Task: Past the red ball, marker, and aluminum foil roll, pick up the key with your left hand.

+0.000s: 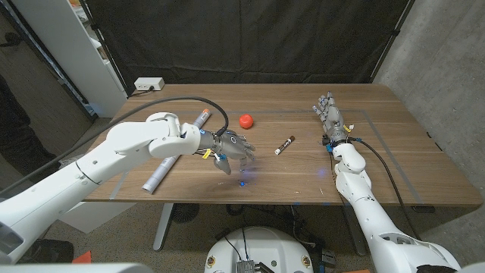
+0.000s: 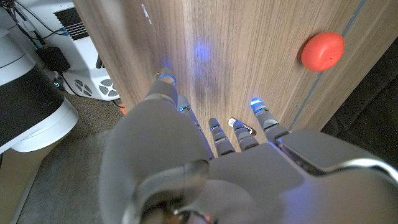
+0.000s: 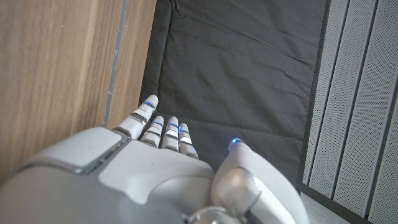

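Head view, centre-left of frame: left hand [image 1: 229,147] hangs over the table [image 1: 409,163], palm down, fingers curled downward with their tips apart. Whether anything sits between the fingertips cannot be told from here.

Left wrist view: a small silvery piece [image 2: 241,127] shows right at the fingertips [image 2: 263,115], about mid-frame. It may be the key, but it is too small to be sure, and whether it is pinched or only touched cannot be told. No key can be made out lying on the wood in the head view.

Other items, head view: red ball [image 1: 245,120] just above and to the right of the left hand; marker [image 1: 284,145] at centre, well apart from the hand; foil roll [image 1: 176,152] running diagonally at left, partly under the left forearm.

Right hand [image 1: 331,117] at upper right of frame, fingers straight and close together, holding nothing, standing at the table's far right portion.

Judgement on the step: this looks like the closing-or-just-closed stage of the grasp.
- Thin flat metal on smooth wood will tend to slide. Pinch from opposite edges, thumb against a finger.
- Confirm the hold before lifting; rise straight and slowly.
- Keep the forearm from nudging the foil roll, and the fingers away from the ball, which would roll readily.
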### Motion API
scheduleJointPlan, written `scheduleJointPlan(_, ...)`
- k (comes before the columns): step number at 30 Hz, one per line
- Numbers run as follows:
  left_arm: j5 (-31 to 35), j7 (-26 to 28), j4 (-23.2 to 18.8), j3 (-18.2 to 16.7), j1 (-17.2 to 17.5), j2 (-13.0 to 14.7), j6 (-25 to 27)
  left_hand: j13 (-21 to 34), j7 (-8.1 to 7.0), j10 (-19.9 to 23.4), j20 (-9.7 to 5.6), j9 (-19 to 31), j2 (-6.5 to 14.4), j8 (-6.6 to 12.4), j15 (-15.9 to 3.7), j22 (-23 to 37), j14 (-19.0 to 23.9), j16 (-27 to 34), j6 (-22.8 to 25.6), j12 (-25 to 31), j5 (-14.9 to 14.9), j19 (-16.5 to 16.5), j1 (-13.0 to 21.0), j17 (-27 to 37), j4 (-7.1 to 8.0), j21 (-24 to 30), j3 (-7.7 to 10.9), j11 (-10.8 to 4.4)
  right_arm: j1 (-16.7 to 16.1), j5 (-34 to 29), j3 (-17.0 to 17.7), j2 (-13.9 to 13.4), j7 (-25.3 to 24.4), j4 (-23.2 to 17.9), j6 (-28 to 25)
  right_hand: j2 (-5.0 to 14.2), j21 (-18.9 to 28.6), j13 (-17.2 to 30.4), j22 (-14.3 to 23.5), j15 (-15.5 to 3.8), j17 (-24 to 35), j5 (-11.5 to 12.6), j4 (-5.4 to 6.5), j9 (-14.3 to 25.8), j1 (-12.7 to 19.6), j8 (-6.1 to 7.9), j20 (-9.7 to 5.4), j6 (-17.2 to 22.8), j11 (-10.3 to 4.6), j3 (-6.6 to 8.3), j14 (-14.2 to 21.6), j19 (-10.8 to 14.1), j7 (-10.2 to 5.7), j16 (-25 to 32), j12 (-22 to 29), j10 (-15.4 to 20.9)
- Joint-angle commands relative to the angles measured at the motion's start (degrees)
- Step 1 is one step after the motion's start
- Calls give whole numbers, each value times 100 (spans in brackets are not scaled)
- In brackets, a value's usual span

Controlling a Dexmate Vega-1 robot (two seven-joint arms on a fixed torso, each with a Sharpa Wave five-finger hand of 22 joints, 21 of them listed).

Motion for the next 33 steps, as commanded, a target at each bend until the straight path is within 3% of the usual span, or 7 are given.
scheduleJointPlan(1, -41, -31, 116, 95, -49, -55, -32, 13, 14, 34, 9, 4, -6, -22, -438, 31, 36, -7, -1, -22, -6, 19, -81, 21, 7, -17, -33, -7, 6, -14, 26, 0, 6, 32, 18, -26, -11, 27, 18, 18, 16, 19, -23, 10, 56, 0, -73, 42, -3, 13, 48, 42, 7, -12, -10, 37)
scheduleJointPlan(12, 57, 68, 177, 163, -33, -36, -140, 13, 17, 31, 9, 1, -37, -38, -437, 31, 29, -10, -6, -27, -2, 10, -137, 21, 22, -35, -77, -44, 15, -6, 39, 10, 14, 74, 16, -26, -12, 27, 18, 16, 17, 20, -24, 10, 54, -1, -76, 41, -7, 12, 50, 46, 9, -12, -10, 42)
scheduleJointPlan(15, 217, 185, 135, 155, 8, -3, -177, 14, 41, 32, -1, 1, -209, -33, -434, 30, 28, -10, 12, -30, 9, 13, -290, 24, 54, -52, -210, -43, 12, -6, 45, 13, 13, 77, 22, -26, -12, 27, 18, 16, 18, 21, -23, 10, 53, -1, -77, 43, -4, 11, 51, 46, 11, -12, -10, 42)
scheduleJointPlan(21, 645, 669, 70, 94, 160, 86, -247, 15, 21, 61, -9, 5, -215, -5, -479, 32, 57, 0, 100, -21, 51, 21, -306, 23, 58, -62, -234, -60, -2, -20, 46, 0, 2, 15, 12, -28, -13, 28, 18, 18, 19, 21, -21, 10, 47, -1, -73, 46, -4, 8, 54, 47, 14, -11, -9, 47)
scheduleJointPlan(33, 642, 775, 202, 141, 179, 74, -248, 14, 19, 156, -39, 7, -181, 50, -513, 36, 124, 10, 303, 4, 118, 68, -277, 21, 49, -65, -245, -70, 17, -33, 36, -5, 0, 42, 4, -31, -13, 28, 18, 25, 20, 22, -18, 11, 38, -3, -70, 46, -7, 3, 58, 49, 13, -11, -12, 45)
